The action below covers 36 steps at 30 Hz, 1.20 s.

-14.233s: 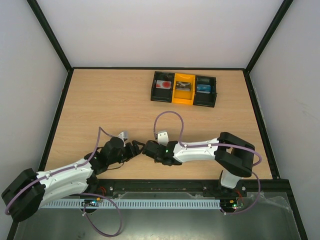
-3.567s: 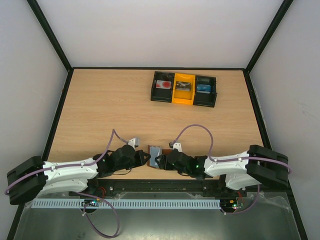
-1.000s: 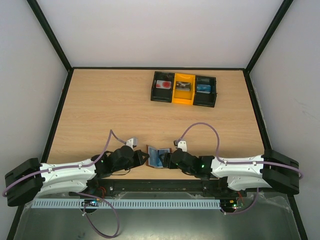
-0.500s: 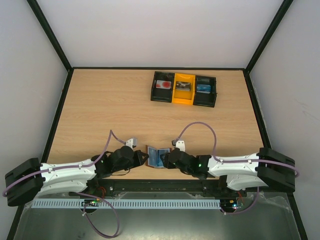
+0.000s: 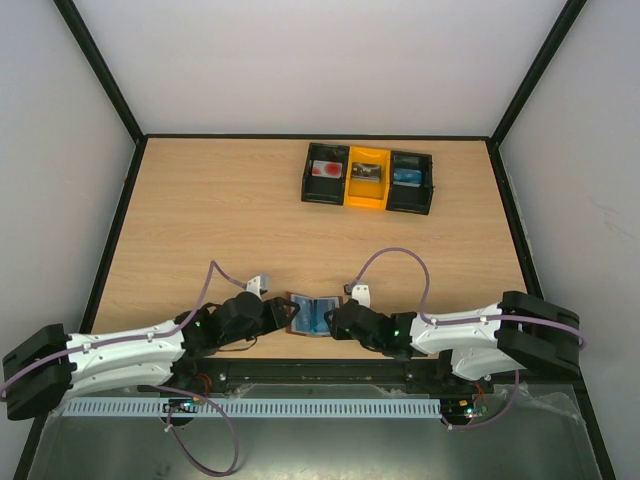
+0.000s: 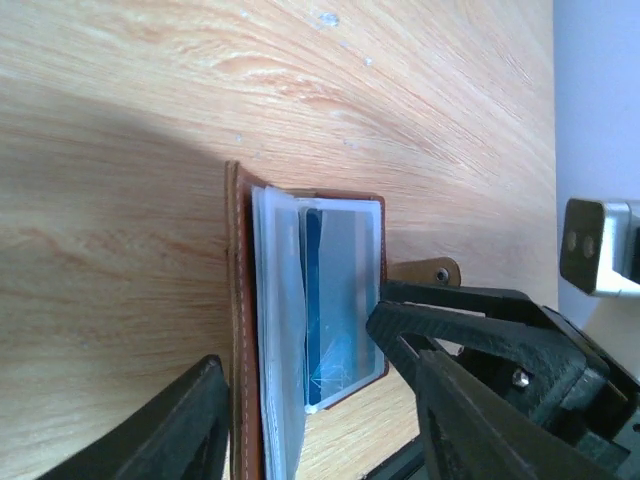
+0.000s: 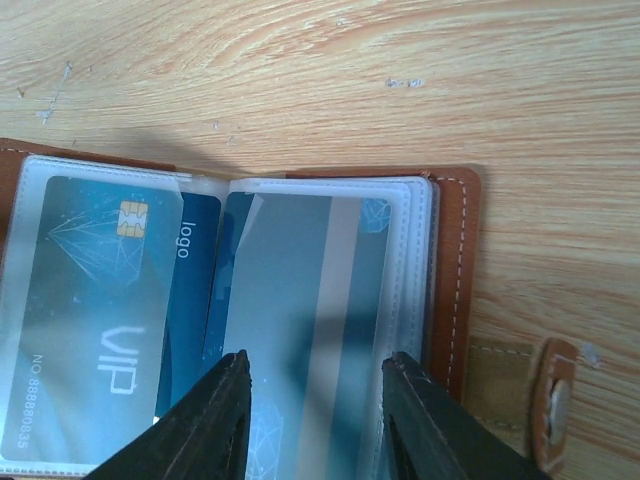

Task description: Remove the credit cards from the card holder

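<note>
The brown leather card holder (image 5: 312,314) lies open near the table's front edge, between my two grippers. Its clear sleeves show a blue VIP credit card (image 7: 95,330) on the left page. The right page holds a bluish credit card with a grey stripe (image 7: 300,300). My right gripper (image 7: 315,358) hovers over that right page, fingers apart, gripping nothing. The same gripper (image 5: 335,318) sits at the holder's right edge. My left gripper (image 6: 320,365) is open, its jaws straddling the holder's left cover (image 6: 240,330) and the sleeves, and it (image 5: 285,312) sits at the holder's left edge.
A black-and-yellow three-compartment tray (image 5: 429,185) stands at the back right with a card in each compartment. The holder's snap tab (image 7: 555,400) sticks out on its right. The table's black front rail runs just in front of the grippers.
My left gripper has narrowed and sits slightly higher around the holder's left cover. The holder lies spread flatter. My right gripper's jaws have widened over the right page.
</note>
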Available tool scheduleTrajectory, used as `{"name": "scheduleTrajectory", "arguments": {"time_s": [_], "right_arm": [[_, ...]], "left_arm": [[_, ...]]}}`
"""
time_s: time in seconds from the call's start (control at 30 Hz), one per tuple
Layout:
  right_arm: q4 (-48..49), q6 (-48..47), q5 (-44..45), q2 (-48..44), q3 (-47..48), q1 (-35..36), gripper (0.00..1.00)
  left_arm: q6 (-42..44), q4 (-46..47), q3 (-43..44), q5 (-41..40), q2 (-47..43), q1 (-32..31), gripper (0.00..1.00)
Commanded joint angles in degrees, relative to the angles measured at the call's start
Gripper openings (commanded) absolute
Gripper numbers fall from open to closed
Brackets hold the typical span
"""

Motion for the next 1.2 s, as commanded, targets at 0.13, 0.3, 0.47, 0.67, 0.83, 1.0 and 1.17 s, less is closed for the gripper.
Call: {"name": "scheduleTrajectory", "arguments": {"time_s": [0.13,0.3,0.47,0.67,0.83,1.0,1.17], "right_arm": [[-1.3,1.2,1.8,-2.2,-2.1,0.2,0.36],[-1.5,1.2,2.1,-2.5,-2.5,0.2,0.35],[-2.8,1.3,2.9,-1.0,-2.3,0.2,0.35],[-2.6,1.3,3.2,-1.2,-2.3,0.2,0.34],[-2.9,1.2,3.9,-1.3,-2.4,0.2,0.33],[-3.6,1.4,3.9,-1.9,-2.5,0.1,0.31],[-3.2,2.0,4.0,-3.1,-3.6,0.2,0.26]], "left_arm": [[1.0,-3.6,4.6,-1.4,-2.0,-0.3,0.57],[2.8,-5.5,8.2,-1.9,1.4,-0.7,0.58],[3.4,-10.3,10.9,-6.2,2.8,-1.5,0.65],[7.2,-10.6,15.6,-4.9,3.6,-1.5,0.67],[8.7,-3.0,14.4,-1.1,6.8,-1.5,0.69],[9.2,4.6,11.9,1.7,12.5,-1.4,0.61],[7.8,10.9,8.4,5.1,17.7,0.8,0.54]]}}
